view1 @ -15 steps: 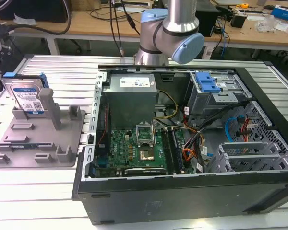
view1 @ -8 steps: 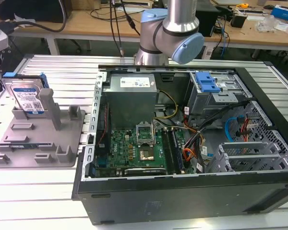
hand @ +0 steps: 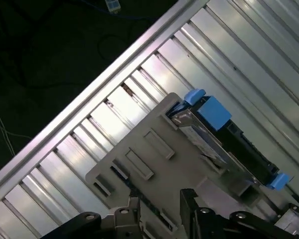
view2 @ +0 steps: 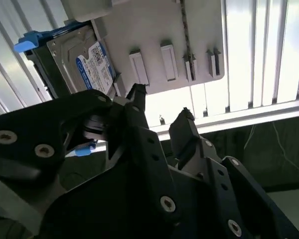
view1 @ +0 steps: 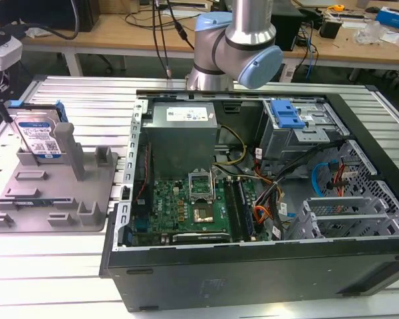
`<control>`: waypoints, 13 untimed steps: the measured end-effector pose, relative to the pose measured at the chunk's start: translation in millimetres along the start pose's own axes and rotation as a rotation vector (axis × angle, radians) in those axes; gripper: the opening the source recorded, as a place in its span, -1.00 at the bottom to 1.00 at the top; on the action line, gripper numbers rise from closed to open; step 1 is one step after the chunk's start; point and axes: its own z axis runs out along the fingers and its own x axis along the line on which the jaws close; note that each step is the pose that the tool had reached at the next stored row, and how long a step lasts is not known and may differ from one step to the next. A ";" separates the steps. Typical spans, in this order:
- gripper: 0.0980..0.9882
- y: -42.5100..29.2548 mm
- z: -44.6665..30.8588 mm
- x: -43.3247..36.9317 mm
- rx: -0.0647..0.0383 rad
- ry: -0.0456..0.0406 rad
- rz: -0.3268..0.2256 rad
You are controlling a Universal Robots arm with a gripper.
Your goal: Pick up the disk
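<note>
While the end effector hangs open over the grey plastic fixture tray, the flat silver-metal disk with blue plastic side rails stands on that tray, untouched.

In the exterior view the disk stands on edge at the tray's far corner, tilted back among the tray's upright grey posts, with its blue-and-white label facing out. In the second wrist view the two black fingers are spread fairly wide with nothing between them. Their tips sit over the tray's edge by its row of small slots, and the disk lies to one side of the gap, near one fingertip but not between the two. The tray rests on a ribbed aluminium surface. An open black computer case sits just beside the tray on the exterior view's right.
</note>
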 end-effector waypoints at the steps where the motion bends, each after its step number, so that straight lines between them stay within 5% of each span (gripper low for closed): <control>1: -0.15 0.0 0.1 0.0 0.000 0.0006 -0.020; 2: 0.00 0.0 0.1 0.0 0.000 0.0016 -0.044; 13: 0.00 -0.1 1.7 0.0 0.000 0.0107 -0.281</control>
